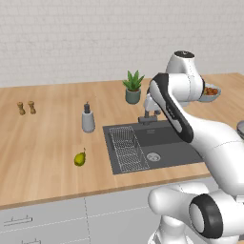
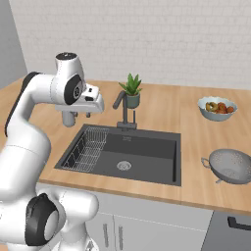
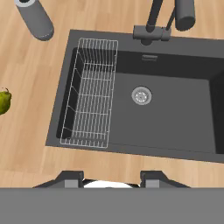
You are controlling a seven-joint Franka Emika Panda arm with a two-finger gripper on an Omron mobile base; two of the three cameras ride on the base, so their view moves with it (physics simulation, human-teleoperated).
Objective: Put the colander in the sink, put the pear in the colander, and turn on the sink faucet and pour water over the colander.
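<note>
The silver-grey colander (image 2: 230, 166) sits on the counter right of the sink (image 2: 147, 158), its edge also at the frame side (image 1: 240, 127). The yellow-green pear (image 1: 79, 158) lies on the counter left of the sink (image 1: 164, 139), and shows at the left edge of the hand view (image 3: 3, 101). My gripper (image 3: 112, 180) is open and empty, looking down on the sink (image 3: 175, 118) from above its front rim. Its hand (image 2: 90, 104) hangs over the basin's left end. The dark faucet (image 2: 125, 110) (image 3: 157, 24) (image 1: 147, 114) stands behind the basin.
A wire rack (image 3: 89, 94) fills the sink's left part, with a round drain (image 3: 141, 95) beside it. A grey soap dispenser (image 1: 87, 119) stands left of the sink, a potted plant (image 2: 130, 93) behind the faucet, a fruit bowl (image 2: 217, 108) at the back right. Two shakers (image 1: 26, 108) stand far left.
</note>
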